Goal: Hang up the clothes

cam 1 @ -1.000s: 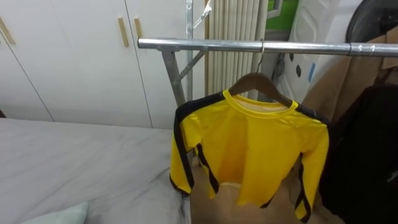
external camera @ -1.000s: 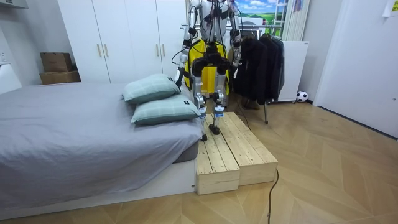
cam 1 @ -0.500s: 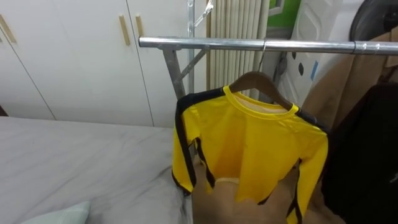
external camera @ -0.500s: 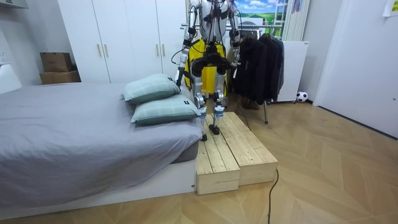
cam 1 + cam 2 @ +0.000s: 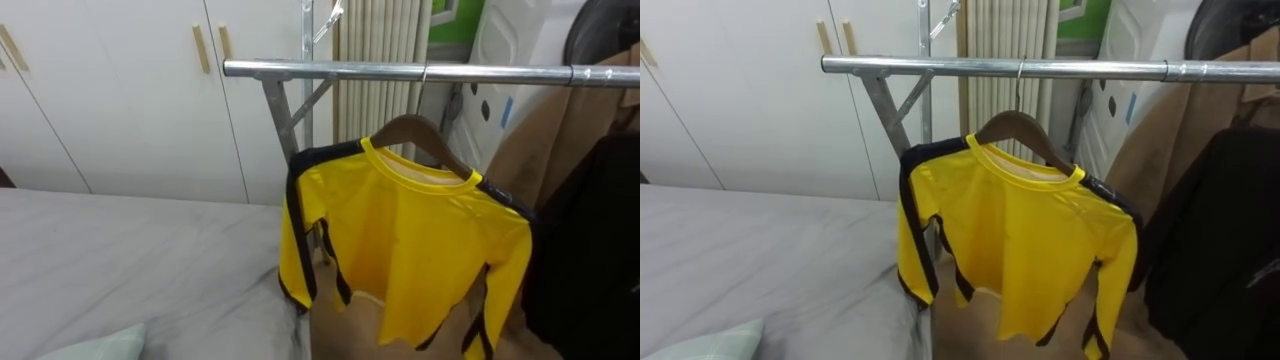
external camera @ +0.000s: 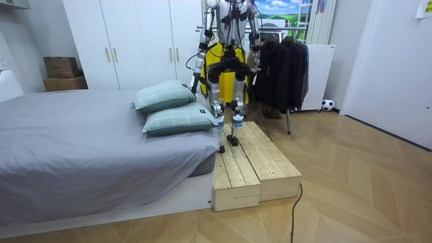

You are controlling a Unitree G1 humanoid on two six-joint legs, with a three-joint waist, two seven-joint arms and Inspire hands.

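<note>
Right, left eye view first: the yellow shirt point(image 5: 405, 245) is up on its wooden hanger point(image 5: 420, 135), hook over the metal rail point(image 5: 330, 70). It hangs straight down, front towards us, shoulders running roughly along the rail, with the right shoulder lower than the left. Dark clothes point(image 5: 590, 230) hang just to its right, the grey bed point(image 5: 120, 260) lies near left, and white wardrobe doors point(image 5: 110, 90) stand far left.

Over to the room view: the robot stands on the wooden platform point(image 6: 253, 162) at the bed's end, facing the rail. The left hand point(image 6: 196, 79) and right hand point(image 6: 256, 65) sit at its sides, both apart from the shirt. Open or closed, I cannot tell from here. The shirt is ahead of the hands and between them.

Right eye view: same story, shirt close to centre, sleeves dangling free. By my reading neither hand is clearly nearer, the hanging looks done, and any next reach goes forward and up to the rail.
</note>
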